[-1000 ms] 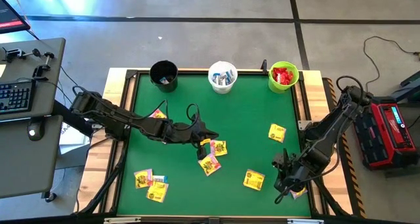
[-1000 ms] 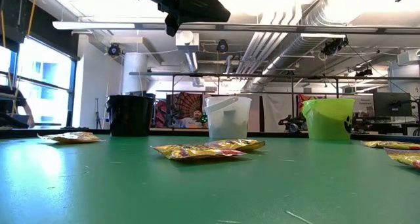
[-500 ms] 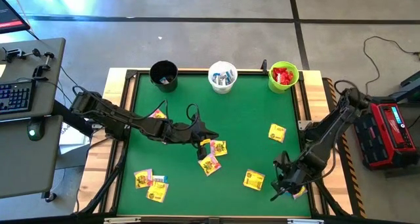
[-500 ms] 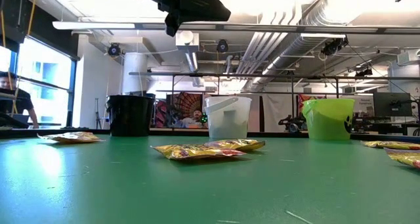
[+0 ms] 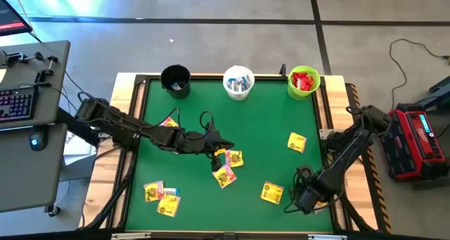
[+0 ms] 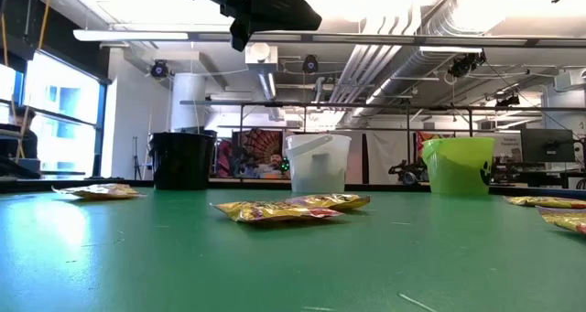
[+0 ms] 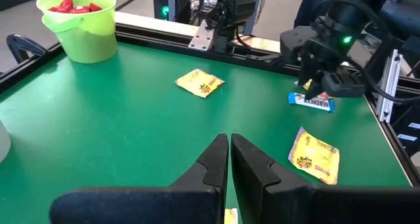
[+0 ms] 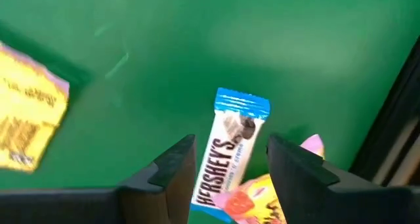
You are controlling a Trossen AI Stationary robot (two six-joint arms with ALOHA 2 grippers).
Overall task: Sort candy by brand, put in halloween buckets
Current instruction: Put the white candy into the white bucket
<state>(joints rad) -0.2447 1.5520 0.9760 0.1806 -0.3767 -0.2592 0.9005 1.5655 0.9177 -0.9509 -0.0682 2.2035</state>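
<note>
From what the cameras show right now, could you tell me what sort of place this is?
Most likely a robotics lab or workshop. Exposed ducts and pipes run across an open ceiling, a keyboard sits on a desk beside the green table, and red-cased equipment with trailing cables stands on the bare concrete floor.

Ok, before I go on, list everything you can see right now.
Round plastic buckets: three, black, white, lime green, along the table's far edge.
Red wrapped packets: several, in the lime green bucket.
Slim white-and-blue packets: some in the white bucket; one on the table's near right corner.
Flat yellow packets: at least seven, scattered over the green table.
Keyboard: one, dark, desk left of table.
Red case: one, floor right of table.
Left gripper: shut, mid-table.
Right gripper: fingers open, astride the loose white-and-blue packet.
</note>
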